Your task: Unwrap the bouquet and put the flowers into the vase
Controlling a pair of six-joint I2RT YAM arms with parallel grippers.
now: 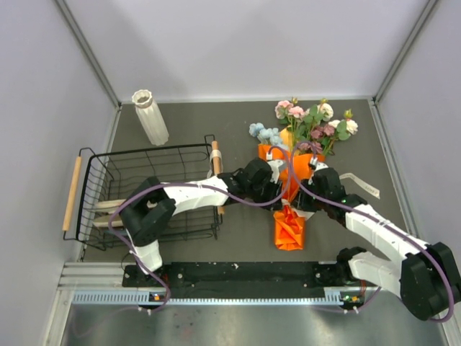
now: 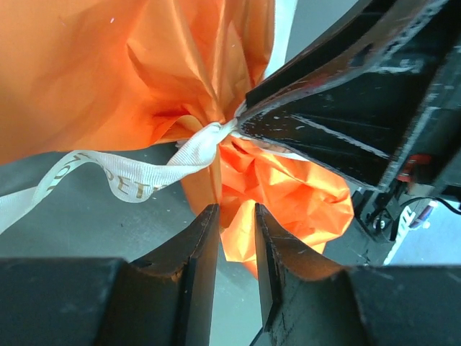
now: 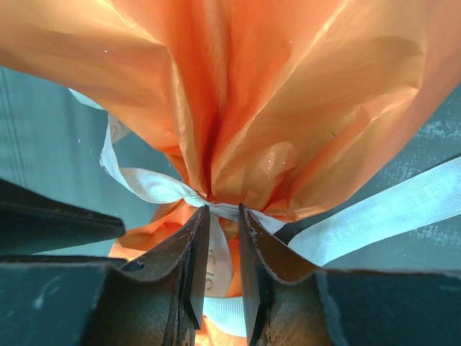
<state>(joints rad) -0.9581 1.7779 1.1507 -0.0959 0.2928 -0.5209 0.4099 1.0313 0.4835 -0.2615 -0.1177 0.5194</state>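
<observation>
Top external alone shows the vase (image 1: 150, 115); wrist views show right gripper (image 3: 223, 210) slightly open at ribbon (image 3: 374, 213), left gripper (image 2: 236, 209) slightly parted around bouquet (image 2: 108, 72) wrap, grip unclear.

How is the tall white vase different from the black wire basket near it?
The white ribbed vase is tall, narrow and solid; the black wire basket is low, wide and see-through. The vase stands at the far edge of the grey table; the basket sits nearer the front. The basket has wooden handles; the vase has none. Both stand left of the flowers, and neither holds any flowers.
</observation>
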